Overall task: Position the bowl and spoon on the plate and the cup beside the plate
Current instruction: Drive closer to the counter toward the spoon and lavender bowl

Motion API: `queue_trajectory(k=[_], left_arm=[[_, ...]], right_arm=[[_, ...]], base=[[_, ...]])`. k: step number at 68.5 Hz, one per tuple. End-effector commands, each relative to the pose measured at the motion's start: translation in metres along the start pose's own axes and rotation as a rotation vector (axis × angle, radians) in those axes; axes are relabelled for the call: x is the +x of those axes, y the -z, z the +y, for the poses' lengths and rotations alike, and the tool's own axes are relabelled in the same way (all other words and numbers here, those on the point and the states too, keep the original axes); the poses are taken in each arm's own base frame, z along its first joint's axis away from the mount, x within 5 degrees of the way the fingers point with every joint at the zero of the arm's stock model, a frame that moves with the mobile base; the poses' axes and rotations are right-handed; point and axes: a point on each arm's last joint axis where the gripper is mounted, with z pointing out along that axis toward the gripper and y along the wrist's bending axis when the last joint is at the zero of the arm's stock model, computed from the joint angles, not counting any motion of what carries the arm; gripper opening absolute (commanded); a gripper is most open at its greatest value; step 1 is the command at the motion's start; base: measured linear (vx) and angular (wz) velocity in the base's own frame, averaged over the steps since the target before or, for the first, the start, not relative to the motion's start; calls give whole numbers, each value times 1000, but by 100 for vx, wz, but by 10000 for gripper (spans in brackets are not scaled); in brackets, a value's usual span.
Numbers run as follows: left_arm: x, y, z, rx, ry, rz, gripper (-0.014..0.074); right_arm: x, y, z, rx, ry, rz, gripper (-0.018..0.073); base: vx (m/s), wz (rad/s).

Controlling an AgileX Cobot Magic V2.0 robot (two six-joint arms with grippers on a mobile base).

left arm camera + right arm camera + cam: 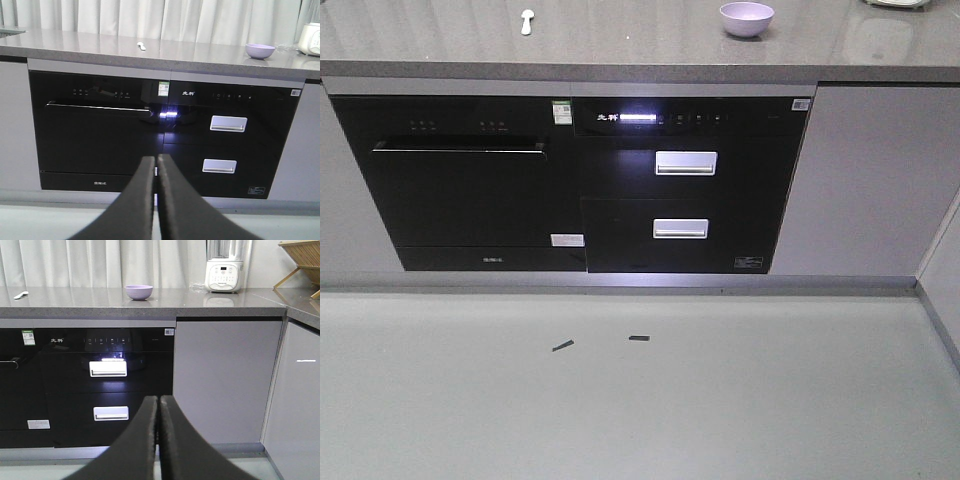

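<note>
The bowl (746, 18) and spoon (527, 21) sit on the surface (620, 50); plate and cup unseen.
The spoon lies well left of the bowl. The left claw (156, 159) and right claw (159, 399), both clenched and empty, hang far from it; a clenched approach could shove the light bowl away.

Only legible txt is a white brand mark (56, 340), looks like 先科, on the drawer panel (140, 340). Green sticker (28, 337), oven logo (100, 183) are too small to read.

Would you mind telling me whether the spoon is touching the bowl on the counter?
Apart. The front-facing view shows the spoon and the bowl separated by a wide stretch of bare countertop.
</note>
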Motion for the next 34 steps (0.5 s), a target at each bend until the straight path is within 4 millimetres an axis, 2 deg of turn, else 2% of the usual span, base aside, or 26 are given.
queue_trajectory(k=[1, 34], left_arm=[[-10, 1, -2, 21, 11, -88, -6], [-10, 1, -2, 21, 11, -88, -6]], right_arm=[[-5, 1, 1, -10, 16, -74, -3], [-5, 1, 1, -10, 16, -74, -3]], base=[[18, -3], [17, -2]])
